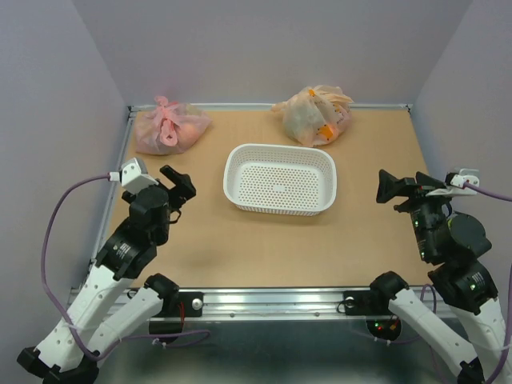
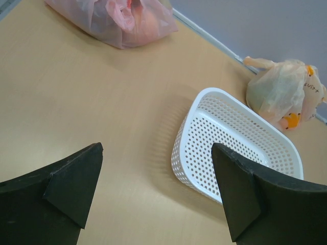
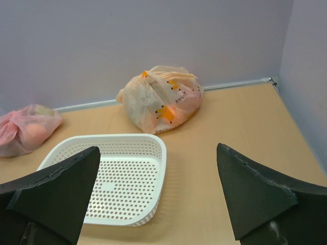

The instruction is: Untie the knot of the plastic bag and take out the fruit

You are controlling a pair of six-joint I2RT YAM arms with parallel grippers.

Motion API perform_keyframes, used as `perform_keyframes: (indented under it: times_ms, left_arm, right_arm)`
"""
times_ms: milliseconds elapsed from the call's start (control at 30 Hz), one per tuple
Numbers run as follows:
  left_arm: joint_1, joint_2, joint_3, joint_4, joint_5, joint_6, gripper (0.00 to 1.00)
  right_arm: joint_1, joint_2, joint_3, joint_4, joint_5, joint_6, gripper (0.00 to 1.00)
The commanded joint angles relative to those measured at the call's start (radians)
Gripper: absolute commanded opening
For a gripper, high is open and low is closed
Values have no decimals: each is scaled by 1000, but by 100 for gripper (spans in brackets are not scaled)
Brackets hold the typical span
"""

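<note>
At near-left and near-right edges: both grippers wide open, holding nothing.
Left gripper hovers over bare table at near left, jaws spread wide, nothing between them; its wrist view shows tabletop and part of the basket in the gap. Right gripper sits at the right edge, jaws equally wide and empty, pointing left toward the basket. The white perforated basket is mid-table between the two arms, nothing in it. Plastic bag, pink, lies at the far-left corner, well apart from the left gripper. Knot is on top of it, tied. Fruit is inside, visible only as a rounded orange-pink shape through the plastic; can't tell the other pieces. Orange-beige bag sits at the far wall, just beyond the basket's right end, also tied.
</note>
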Motion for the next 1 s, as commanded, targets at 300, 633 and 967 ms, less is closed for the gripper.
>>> perform_keyframes:
  times_ms: [300, 633, 967]
  left_arm:
    - [100, 305, 180, 73, 176, 92, 99]
    - [431, 703, 434, 94, 434, 137, 99]
    - [623, 1232, 850, 131, 384, 187, 99]
  right_arm:
    - [1, 90, 29, 43, -79, 27, 100]
    - [1, 206, 35, 40, -162, 32, 100]
    - [0, 288, 37, 40, -186, 44, 100]
